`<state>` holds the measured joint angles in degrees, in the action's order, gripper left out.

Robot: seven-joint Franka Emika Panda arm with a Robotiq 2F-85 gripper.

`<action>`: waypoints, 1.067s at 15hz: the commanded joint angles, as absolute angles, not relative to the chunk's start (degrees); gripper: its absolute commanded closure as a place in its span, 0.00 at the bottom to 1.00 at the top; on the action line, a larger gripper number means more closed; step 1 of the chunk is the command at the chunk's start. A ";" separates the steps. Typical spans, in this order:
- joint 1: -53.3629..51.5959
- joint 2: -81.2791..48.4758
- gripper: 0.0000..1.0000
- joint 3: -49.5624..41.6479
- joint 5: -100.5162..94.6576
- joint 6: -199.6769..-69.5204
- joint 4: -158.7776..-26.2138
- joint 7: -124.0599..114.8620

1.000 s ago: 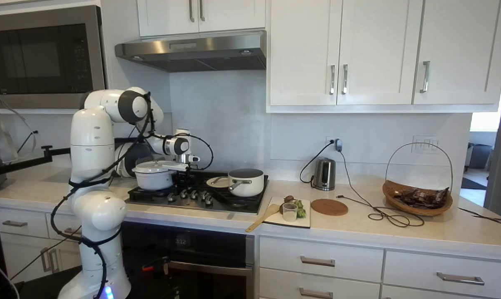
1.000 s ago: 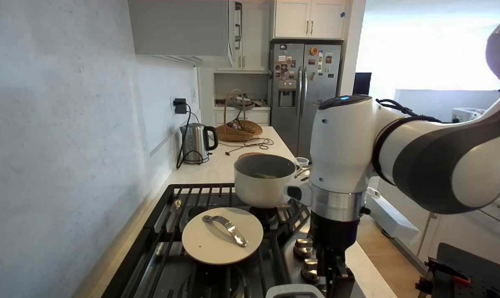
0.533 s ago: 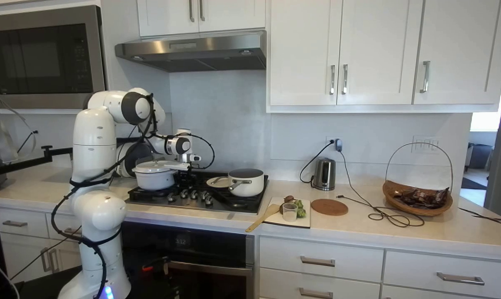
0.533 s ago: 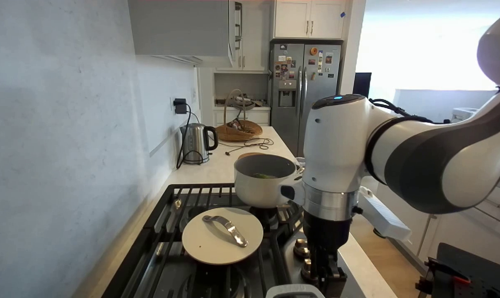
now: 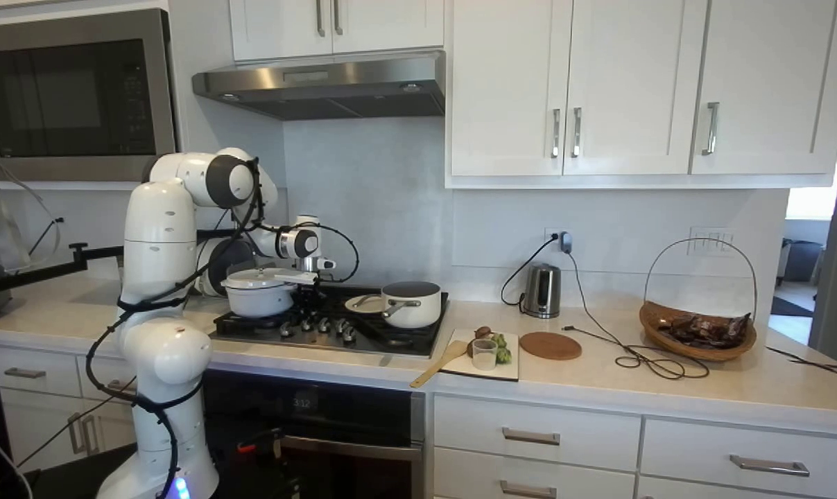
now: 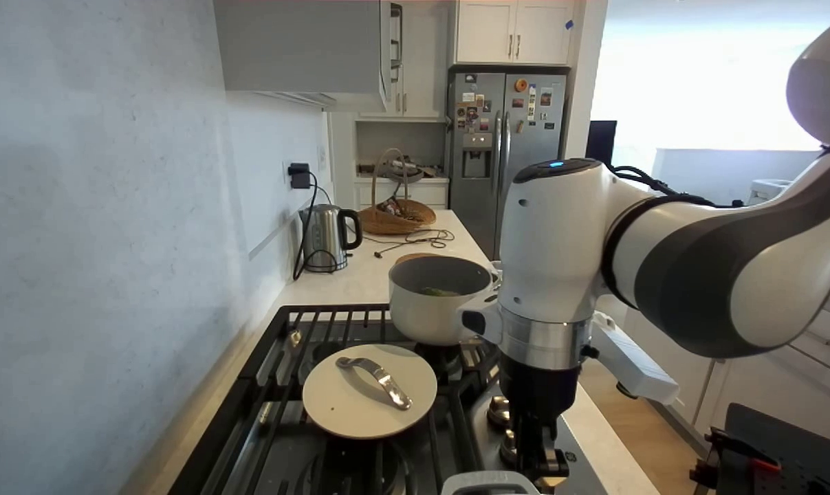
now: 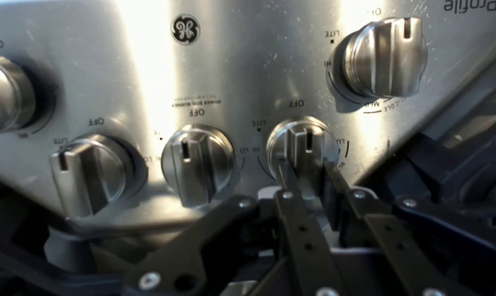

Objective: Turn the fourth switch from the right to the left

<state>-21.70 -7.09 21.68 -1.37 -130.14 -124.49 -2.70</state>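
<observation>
"Arm [image 6: 683,282] first: in an exterior view it stands slightly farther left in the frame than a second ago, while the lid [image 6: 349,405] and the open pot [image 6: 425,316] keep their places."

"And where is the end effector [image 7: 308,170]?"

"Down at the steel panel [image 7: 239,53]. In the wrist view its two fingers [image 7: 289,179] stand on either side of the switch [image 7: 303,152], which is fourth counting from that view's left."

"What does the switch look like?"

"Silvery metal, a round knob with a broad raised ridge [image 7: 313,158] across its face. One dark slot [image 7: 309,139] cuts the ridge near its upper end in that view, on the side of the OFF label [image 7: 296,103], which reads upside down. The fingers cover part of the lower edge."

"Do they actually grip it?"

"That I can't make out. They are parted, with the ridge between them and close to its flanks, but the inner faces are too dark to show whether they press on it."

"And the neighbours?"

"Just left of it is the next knob [image 7: 197,164], its slot also near the top of its ridge. Higher and to the right is the upper knob [image 7: 385,57], bright along its ridge."

"What stands nearby?"

"In both exterior views the lid lies beside the open pot."
</observation>
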 commanded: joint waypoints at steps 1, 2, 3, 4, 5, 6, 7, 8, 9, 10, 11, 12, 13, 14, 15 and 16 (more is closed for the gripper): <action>-22.04 -7.17 0.95 21.16 -2.38 -129.75 -123.65 -4.59; -22.04 -6.99 0.95 21.15 -2.43 -129.69 -123.71 -4.63; -21.99 -6.89 0.95 21.15 -2.26 -129.67 -123.84 -4.54; -21.94 -6.81 0.95 21.14 -2.12 -129.73 -124.14 -4.47; -21.94 -6.88 0.95 21.15 -1.99 -129.77 -124.30 -4.51; -21.94 -7.06 0.95 21.17 -1.86 -129.76 -124.46 -4.47; -21.95 -7.34 0.95 21.20 -1.69 -129.79 -124.61 -4.35; -22.03 -7.68 0.95 21.25 -1.68 -129.69 -124.62 -4.45; -22.06 -7.88 0.95 21.31 -1.50 -129.74 -124.67 -4.38; -22.08 -8.08 0.95 21.36 -1.37 -129.82 -124.78 -4.26; -22.09 -8.21 0.95 21.43 -1.11 -129.84 -124.84 -4.11; -22.07 -8.33 0.95 21.47 -0.81 -129.91 -124.91 -3.94; -22.03 -8.45 0.95 21.53 -0.41 -130.02 -125.02 -3.57; -22.08 -8.48 0.95 21.53 -0.51 -130.02 -125.10 -3.70; -22.08 -8.51 0.95 21.59 -0.33 -130.02 -125.27 -3.45; -22.06 -8.55 0.95 21.60 -0.24 -129.99 -125.38 -3.27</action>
<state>-21.71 -7.17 21.65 -1.13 -130.14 -124.47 -2.69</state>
